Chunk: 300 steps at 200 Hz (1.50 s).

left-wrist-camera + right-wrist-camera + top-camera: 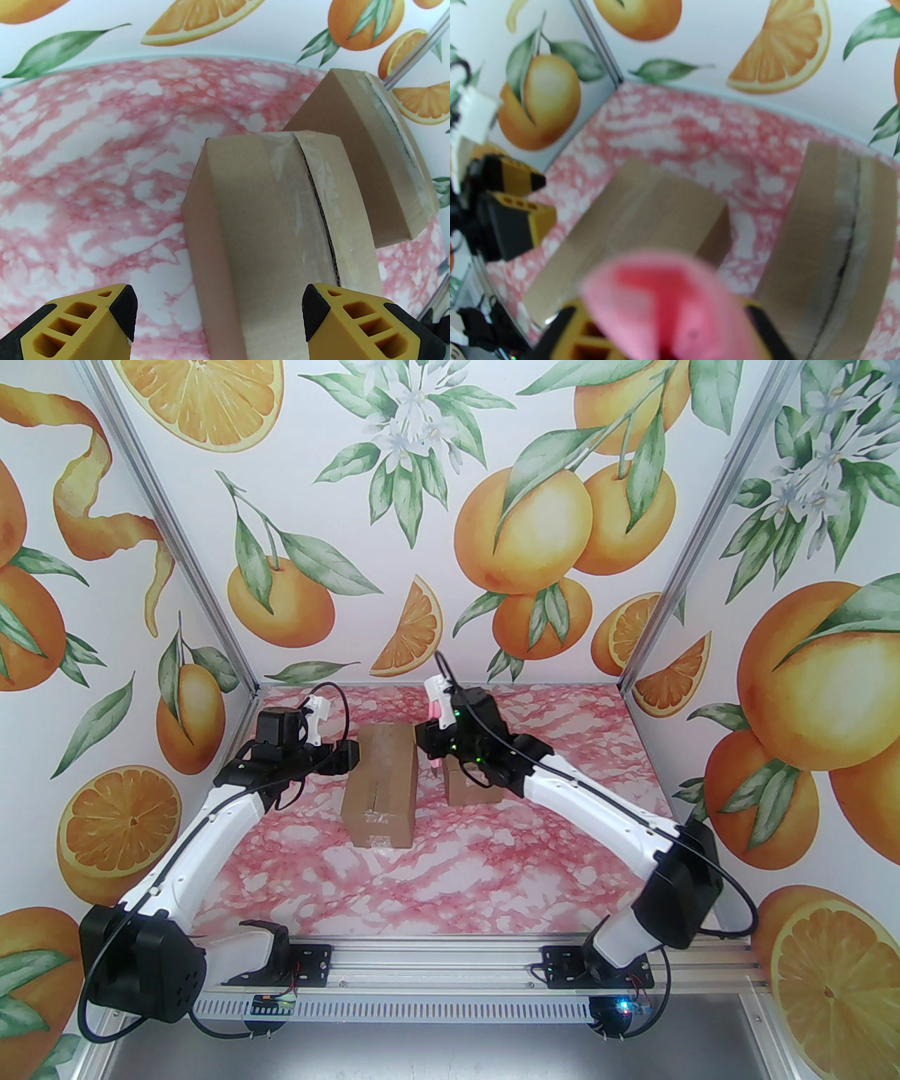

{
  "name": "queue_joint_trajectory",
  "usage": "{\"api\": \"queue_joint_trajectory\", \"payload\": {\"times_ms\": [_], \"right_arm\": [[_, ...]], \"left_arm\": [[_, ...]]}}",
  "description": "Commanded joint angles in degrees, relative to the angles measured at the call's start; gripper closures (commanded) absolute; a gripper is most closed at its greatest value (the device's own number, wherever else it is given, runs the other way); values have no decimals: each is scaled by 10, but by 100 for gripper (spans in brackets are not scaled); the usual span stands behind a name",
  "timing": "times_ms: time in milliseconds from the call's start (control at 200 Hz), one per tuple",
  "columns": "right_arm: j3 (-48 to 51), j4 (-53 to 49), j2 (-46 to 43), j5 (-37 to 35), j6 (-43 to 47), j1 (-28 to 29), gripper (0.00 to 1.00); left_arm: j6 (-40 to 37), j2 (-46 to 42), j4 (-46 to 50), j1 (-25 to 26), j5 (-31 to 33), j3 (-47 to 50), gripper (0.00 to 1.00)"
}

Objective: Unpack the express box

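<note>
Left pincer (218, 313) gapes wide at the box (246, 225): stiff, likely light cardboard, slick tape (297, 211), so grip the bare sides. Right pincer (666, 327) clamps a pink tool (647, 281).

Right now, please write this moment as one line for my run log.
left end effector: open, beside long box | right end effector: shut on pink tool | small box: apart from long box

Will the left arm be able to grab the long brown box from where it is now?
Probably yes. The left gripper is open and the long box sits just ahead of it with nothing between. The box is a bit off-centre to the jaws, so the arm may need a small sideways shift.
</note>
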State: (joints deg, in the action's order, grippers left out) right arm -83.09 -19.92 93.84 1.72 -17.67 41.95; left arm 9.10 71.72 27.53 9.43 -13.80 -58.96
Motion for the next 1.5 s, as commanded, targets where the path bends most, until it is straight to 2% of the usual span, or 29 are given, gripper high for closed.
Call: {"api": "queue_joint_trajectory", "payload": {"times_ms": [0,310,560,861,1086,1326,1496], "right_arm": [[-44,-64,29,-49,-11,12,100],[-85,-127,110,-120,-28,35,100],[-133,-175,158,-164,-44,31,100],[-157,-226,163,-207,-13,-2,100],[-169,-256,165,-232,17,-35,100],[-185,-256,167,-265,62,-59,100],[-182,-234,160,-240,78,-64,100]], "left_arm": [[13,-6,-13,-1,-40,16,19],[13,-22,-12,-2,-59,40,18],[35,-13,-49,0,-129,69,18],[81,-9,-99,4,-202,104,18],[118,-34,-111,26,-207,128,18],[191,-63,-155,80,-179,181,17],[215,-84,-166,117,-141,196,17]]}}
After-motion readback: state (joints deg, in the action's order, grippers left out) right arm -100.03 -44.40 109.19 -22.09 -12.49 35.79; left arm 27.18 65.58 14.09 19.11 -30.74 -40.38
